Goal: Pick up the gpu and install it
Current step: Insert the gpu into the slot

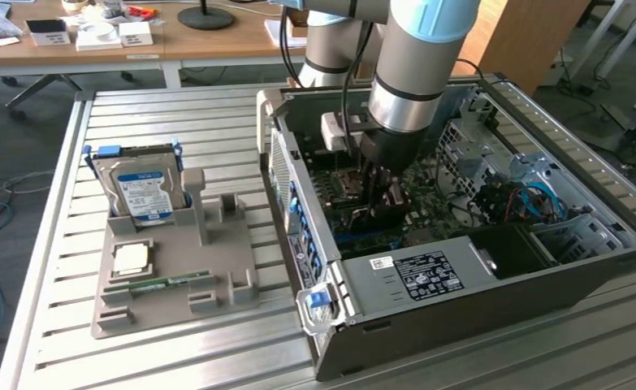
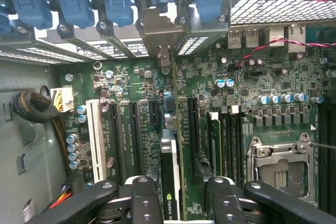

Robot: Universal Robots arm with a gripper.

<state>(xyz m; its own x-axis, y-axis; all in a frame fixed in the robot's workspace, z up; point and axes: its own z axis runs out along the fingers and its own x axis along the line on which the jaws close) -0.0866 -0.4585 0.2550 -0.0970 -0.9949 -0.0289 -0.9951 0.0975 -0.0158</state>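
Note:
The gpu (image 2: pixel 170 174) stands on edge in a motherboard slot (image 2: pixel 173 124), seen edge-on, with its metal bracket (image 2: pixel 157 38) at the case's rear openings. My gripper (image 2: pixel 178 203) straddles the card, its black fingers (image 2: pixel 143 200) set wide on either side. A gap shows between the card and the other finger. In the exterior view my gripper (image 1: pixel 386 205) reaches down into the open computer case (image 1: pixel 577 268), over the motherboard; there the card is mostly hidden behind the fingers.
A grey holder tray (image 1: pixel 231 244) left of the case carries a silver hard drive (image 1: pixel 142 191), a CPU chip (image 1: pixel 131 258) and a green RAM stick (image 1: pixel 166 283). Inside the case are the CPU socket (image 2: pixel 281 169), a white PCI slot (image 2: pixel 96 140) and cable bundles (image 2: pixel 37 108).

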